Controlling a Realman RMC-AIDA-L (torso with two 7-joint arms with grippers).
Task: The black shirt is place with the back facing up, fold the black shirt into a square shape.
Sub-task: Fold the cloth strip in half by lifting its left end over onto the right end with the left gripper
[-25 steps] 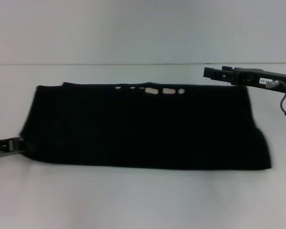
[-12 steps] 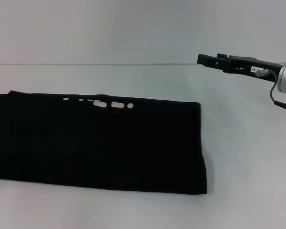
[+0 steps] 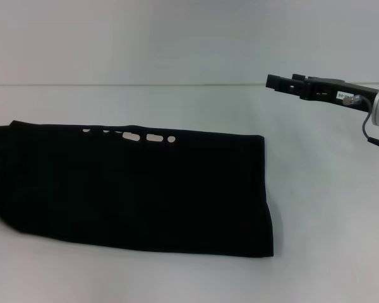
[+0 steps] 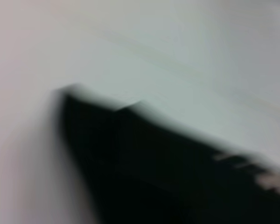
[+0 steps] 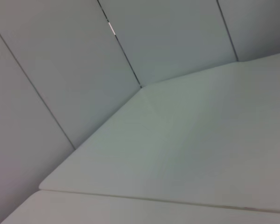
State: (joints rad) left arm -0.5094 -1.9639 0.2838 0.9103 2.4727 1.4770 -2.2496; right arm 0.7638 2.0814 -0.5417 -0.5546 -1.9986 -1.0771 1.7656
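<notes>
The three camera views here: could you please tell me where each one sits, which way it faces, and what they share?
Head view: on the robot's head, facing forward and down at the black shirt on the white table; the right gripper shows, raised beyond the shirt.
Left wrist view: on the left wrist, close over the shirt's edge; no fingers show.
Right wrist view: on the right wrist, facing bare table and wall panels; no fingers show.
Shared: head and left wrist both show the shirt.

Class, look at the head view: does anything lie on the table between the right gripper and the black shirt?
Nothing visible does. The right gripper hangs above the white table, beyond the far right corner of the black shirt. Only bare table surface shows between them. The left gripper is out of view.
</notes>
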